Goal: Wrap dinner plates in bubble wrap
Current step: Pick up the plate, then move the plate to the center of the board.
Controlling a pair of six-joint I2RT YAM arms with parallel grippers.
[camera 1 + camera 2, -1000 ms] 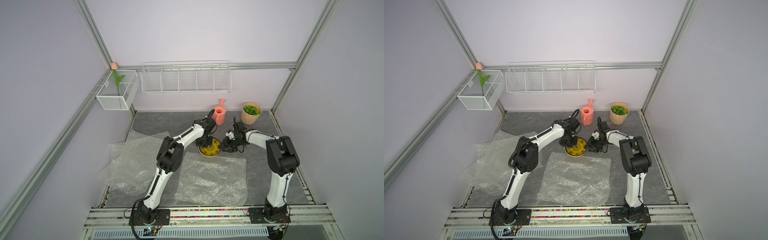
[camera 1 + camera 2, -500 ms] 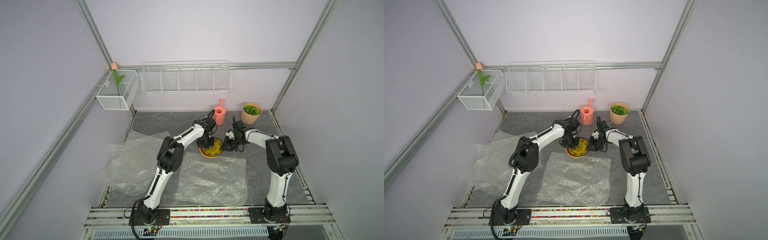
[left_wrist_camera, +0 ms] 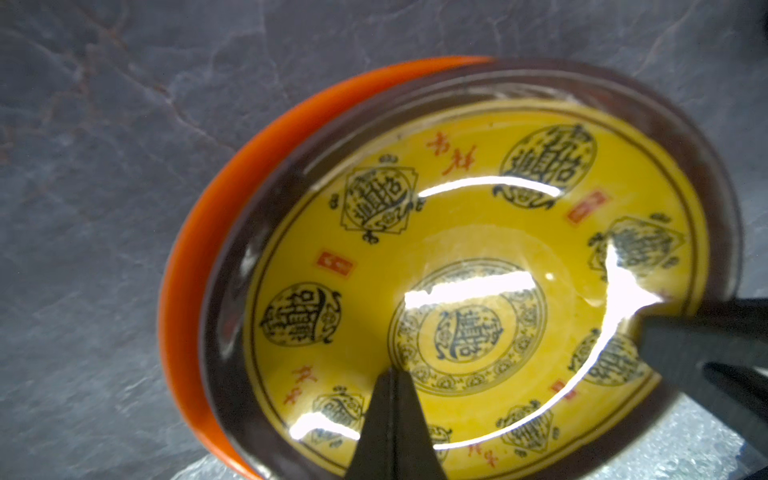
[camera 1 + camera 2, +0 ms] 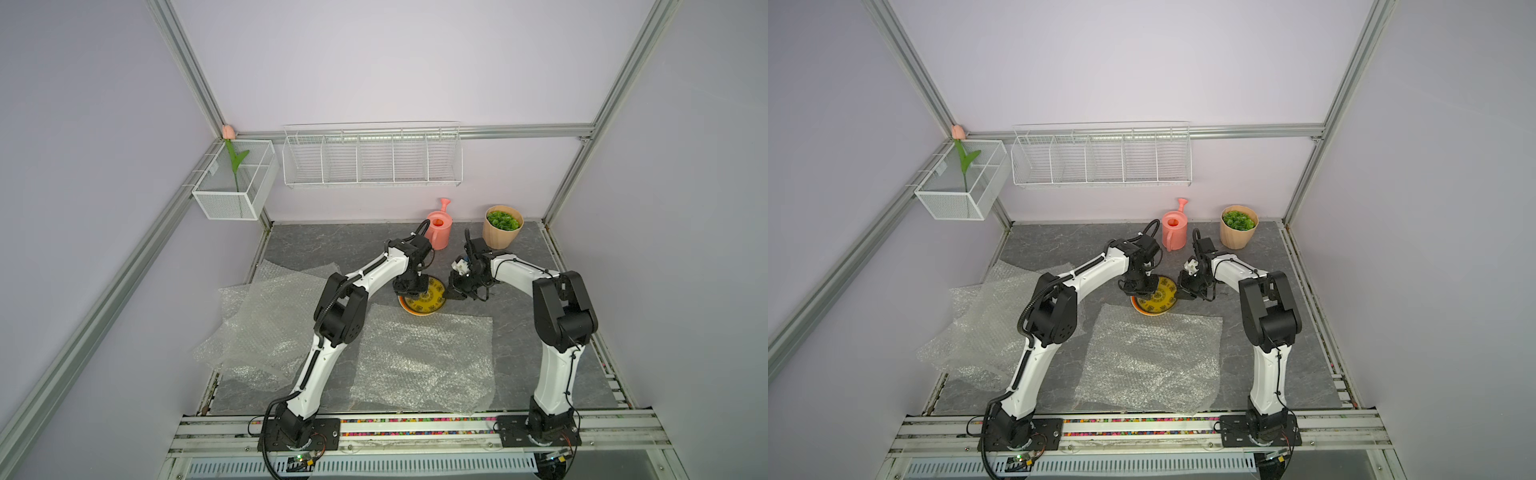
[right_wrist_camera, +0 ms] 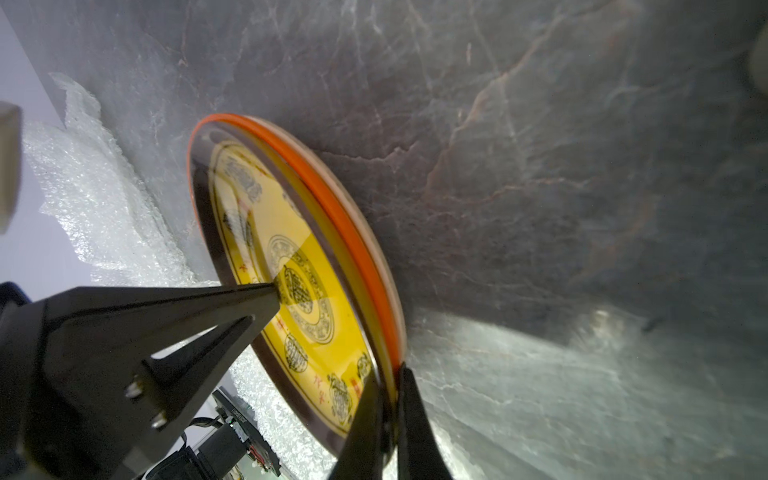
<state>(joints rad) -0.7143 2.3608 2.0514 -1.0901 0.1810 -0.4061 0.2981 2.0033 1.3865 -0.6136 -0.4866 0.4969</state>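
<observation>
Round glossy yellow plate (image 4: pixel 428 301) with dark pattern: atop plain orange plate (image 3: pixel 195 266) on grey stone counter (image 4: pixel 332 245), just before pink plastic watering can (image 4: pixel 439 228). Clear bubble wrap sheet (image 4: pixel 424 357) lies farther from the can. Grip: right claw (image 5: pixel 390 399) clamped on the yellow rim; left claw (image 3: pixel 392 376) together, tips on its face.

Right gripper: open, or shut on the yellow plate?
Shut on the yellow plate: in the right wrist view the right gripper clamps its rim from both faces.

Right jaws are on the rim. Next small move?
Probably raise the left gripper off the yellow plate: the right gripper has its jaws shut on the rim, and the left's shut tip over the centre would block lifting it off the orange plate.
</observation>
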